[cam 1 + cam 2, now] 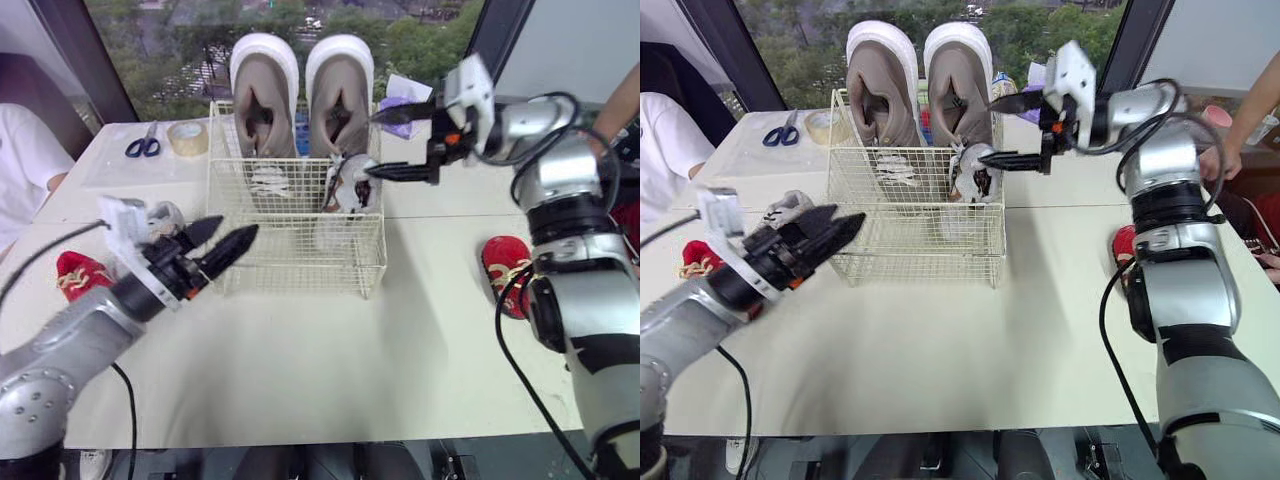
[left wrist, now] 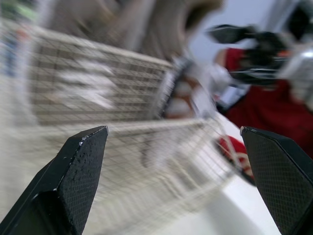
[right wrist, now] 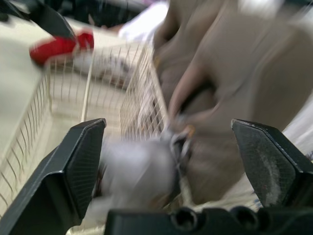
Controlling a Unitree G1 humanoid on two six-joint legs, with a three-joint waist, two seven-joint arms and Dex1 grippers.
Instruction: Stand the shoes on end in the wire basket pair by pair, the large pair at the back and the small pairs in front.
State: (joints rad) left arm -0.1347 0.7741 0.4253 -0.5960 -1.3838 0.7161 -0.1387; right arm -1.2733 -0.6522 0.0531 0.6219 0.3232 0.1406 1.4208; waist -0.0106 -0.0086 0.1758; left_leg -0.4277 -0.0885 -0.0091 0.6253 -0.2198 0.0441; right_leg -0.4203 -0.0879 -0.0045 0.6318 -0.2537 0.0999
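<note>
Left tool gapes over the pale bench, with a window behind; right tool is spread, perhaps touching a small grey shoe upright in the basket, in front of the tan shoes

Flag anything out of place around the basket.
The red pair is split: one red shoe lies far left on the table, the other red shoe far right. A small grey shoe lies outside the wire basket.

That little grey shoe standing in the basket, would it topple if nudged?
Probably tippy: the small grey shoe stands on end in the wire basket. It looks light and soft, so the open right gripper beside it could knock it.
</note>
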